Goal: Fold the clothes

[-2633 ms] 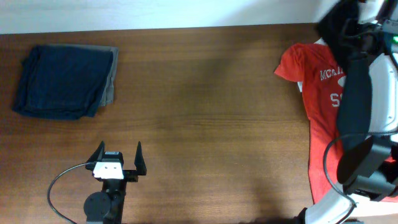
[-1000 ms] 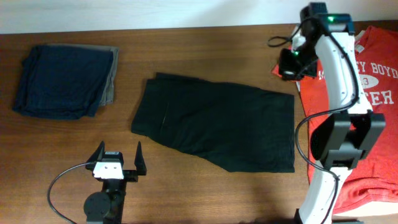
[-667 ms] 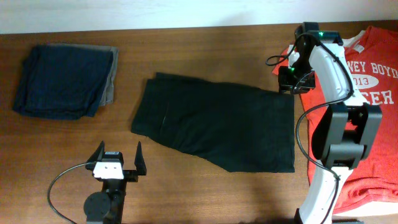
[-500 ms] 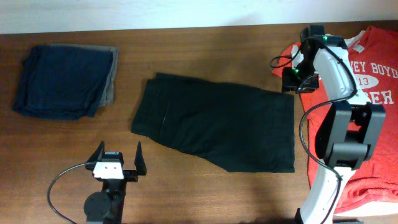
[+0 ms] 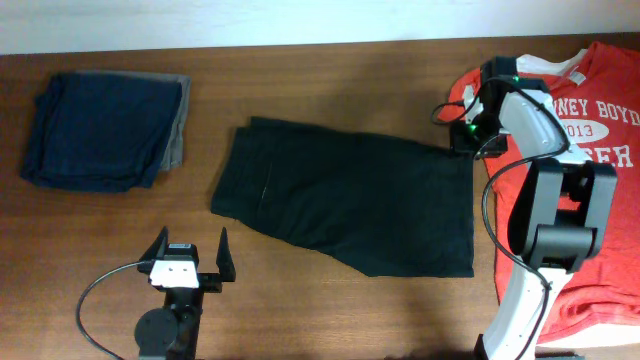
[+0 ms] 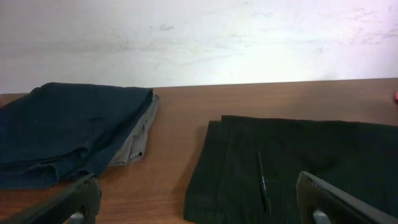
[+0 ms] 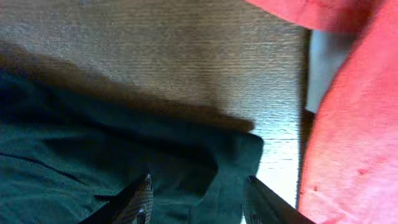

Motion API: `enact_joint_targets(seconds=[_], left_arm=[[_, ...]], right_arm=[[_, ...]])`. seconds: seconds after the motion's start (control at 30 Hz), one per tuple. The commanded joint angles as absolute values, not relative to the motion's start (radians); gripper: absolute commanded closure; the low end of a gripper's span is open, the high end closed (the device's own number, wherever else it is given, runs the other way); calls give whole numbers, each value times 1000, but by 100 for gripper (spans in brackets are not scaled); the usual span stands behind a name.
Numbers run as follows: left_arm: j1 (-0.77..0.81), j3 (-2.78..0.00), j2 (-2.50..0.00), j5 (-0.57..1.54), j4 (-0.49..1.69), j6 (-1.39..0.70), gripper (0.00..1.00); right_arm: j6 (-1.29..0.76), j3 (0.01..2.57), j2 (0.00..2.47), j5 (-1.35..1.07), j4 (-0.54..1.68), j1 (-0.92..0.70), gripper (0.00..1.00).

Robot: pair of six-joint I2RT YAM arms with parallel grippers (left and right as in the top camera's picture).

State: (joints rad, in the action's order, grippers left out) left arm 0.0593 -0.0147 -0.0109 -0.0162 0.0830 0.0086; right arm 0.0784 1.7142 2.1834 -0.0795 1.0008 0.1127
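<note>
Lettering (image 5: 592,106) "BOYD" shows on red T-shirt (image 5: 612,215) beside black shorts (image 5: 350,205).

Overhead, the T-shirt (image 5: 610,250) runs off the right edge, and the right arm (image 5: 535,120) covers part of it and the start of its white lettering (image 5: 600,107). The same arm's wrist hides the right gripper (image 7: 194,202) from above. Its own camera catches only the two fingers (image 7: 138,199) at the bottom edge, and whether they touch the shorts (image 7: 93,168) cannot be told. In that view the shorts are cut off left and below, and the T-shirt is a red blur at right. The left wrist view shows just the tips of the left gripper (image 6: 196,190) in the bottom corners. There the shorts run out right and below, and the navy garment (image 6: 62,124) runs out left, covering most of the grey garment (image 6: 134,146) beneath it.
</note>
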Motion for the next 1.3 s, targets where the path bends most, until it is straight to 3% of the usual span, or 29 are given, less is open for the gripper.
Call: enact_joint_targets(seconds=[0.0,0.33,0.47,0.77,0.87,0.97,1.27], left_arm=[[54,-9,-5,-23,83,28,1],[54,-9,-5,-23,83,28,1],[54,-9,-5,-23,83,28,1],[54,-9,-5,-23,83,28,1],[54,-9,-5,-23,83,28,1],[54,-9,-5,-23,83,28,1],[54,-9,-5,-23,83,28,1]], right_arm=[[88,1707,2186,-150,986,112,50],[104,1707,2176,-252,1012,153,44],[104,1705,2178,-255,1013,152,55],[70,1704,2183,-255,1016,151,60],[75,1704,2184,-251,988,151,57],[225,1704,2184,-251,994,152,46],[360,1704,2208,-262,1005,153,48]])
